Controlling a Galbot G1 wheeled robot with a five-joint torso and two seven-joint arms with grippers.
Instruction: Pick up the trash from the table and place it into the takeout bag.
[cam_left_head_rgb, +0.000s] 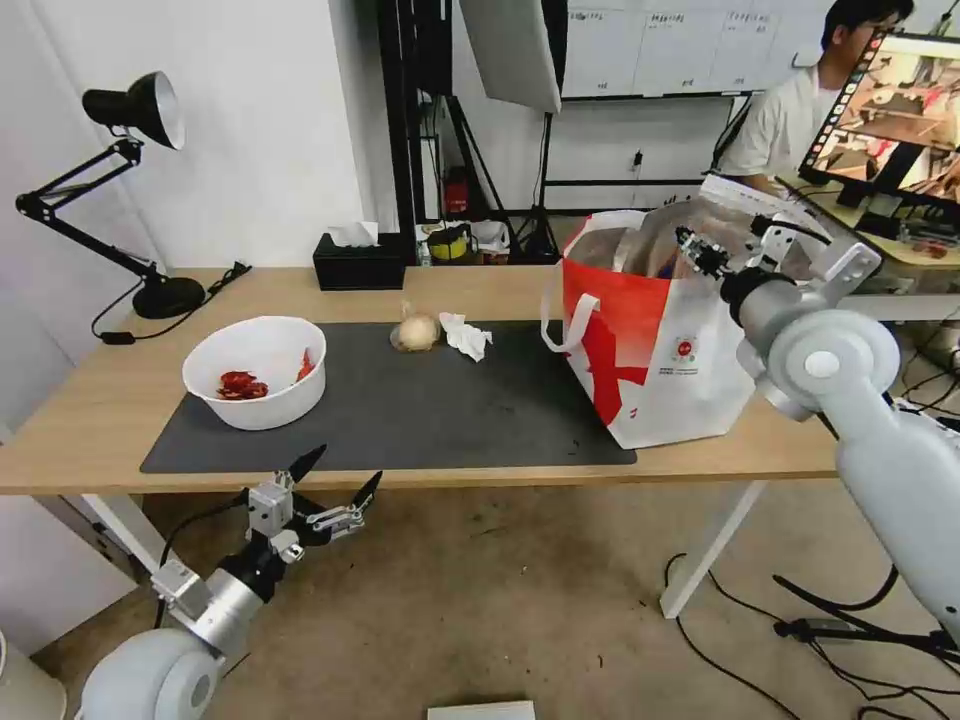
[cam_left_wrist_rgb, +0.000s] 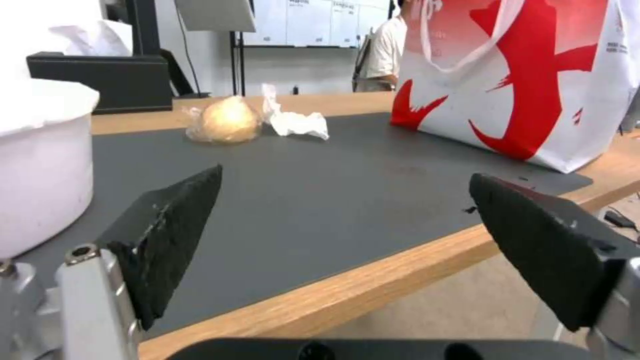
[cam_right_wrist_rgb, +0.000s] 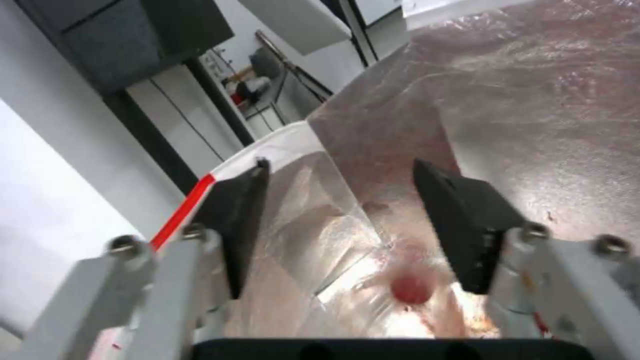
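Left of the takeout bag (cam_left_head_rgb: 660, 340), below the worktop's (cam_left_head_rgb: 90, 420) front edge, we see our left gripper (cam_left_head_rgb: 335, 478) hanging with its fingers spread wide and empty. On the dark mat (cam_left_head_rgb: 420, 410) the white bowl (cam_left_head_rgb: 256, 370) with red scraps sits farthest from the bag, the beige lump (cam_left_head_rgb: 415, 332) and crumpled tissue (cam_left_head_rgb: 466, 336) nearer. Our right gripper (cam_left_head_rgb: 697, 250) hovers over the bag's mouth, fingers apart, and the clear tray (cam_right_wrist_rgb: 347, 240) lies inside on the foil lining.
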